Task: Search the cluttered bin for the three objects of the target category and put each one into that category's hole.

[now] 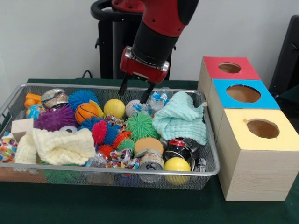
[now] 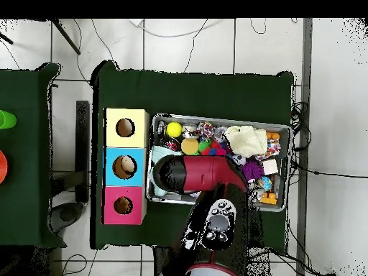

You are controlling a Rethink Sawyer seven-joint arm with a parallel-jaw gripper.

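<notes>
**Open jaws over a crowded wire bin**

A pale wall stands behind a worktop (image 1: 28,207) draped in dark green cloth; from overhead the floor around it is light tile crossed by cables. On the cloth sits a shallow wire-mesh bin (image 1: 70,179) with a bright metal rim, heaped with mixed goods. Soft things: a mint waffle-weave cloth (image 1: 181,119) crumpled at one end, a cream cloth (image 1: 60,144) of the same weave folded at the other. Spiky rubber balls in purple (image 1: 54,118), blue (image 1: 83,98) and green (image 1: 141,125) lie among smooth ones: a small basketball (image 1: 87,112), a yellow ball (image 1: 114,108) and a second yellow ball (image 1: 177,164) against the near rim. Crushed metal cans (image 1: 150,161) glint near the front, and a plain wooden block (image 1: 22,127) rests by the cream cloth.

Beside the bin stand three boxes of pale wood grain in a row, each with a round hole in a coloured top: red (image 1: 229,68), blue (image 1: 243,94), yellow (image 1: 262,129).

The red and black arm (image 1: 161,28) slants down over the bin's far side. Its gripper (image 1: 135,91) has two thin dark jaws, spread apart and holding nothing. One tip hangs above the far rim, the other reaches down beside a crumpled clear bottle (image 1: 159,99) with a blue label; whether it touches cannot be told.
</notes>
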